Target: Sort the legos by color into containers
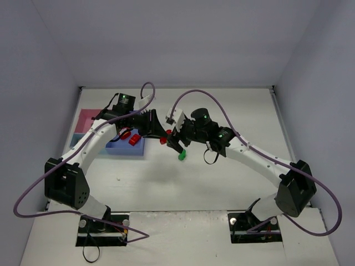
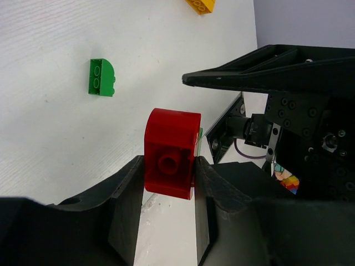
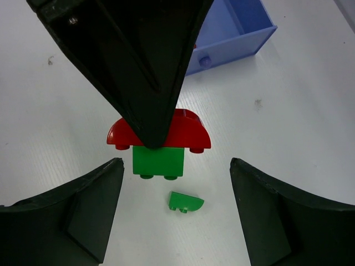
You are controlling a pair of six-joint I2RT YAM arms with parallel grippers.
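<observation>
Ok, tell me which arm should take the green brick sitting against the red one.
Right. The right tool, open, straddles the green brick, a finger each side, not touching. The left tool is shut on the red brick, so it can only hold that steady.

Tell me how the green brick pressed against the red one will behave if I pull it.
The green brick looks like rigid moulded plastic, so it probably won't flex or crush. It sits flush against the red brick pinched in the left tool, so it may resist, then pop free suddenly. Its glossy faces could slip in the right tool.
</observation>
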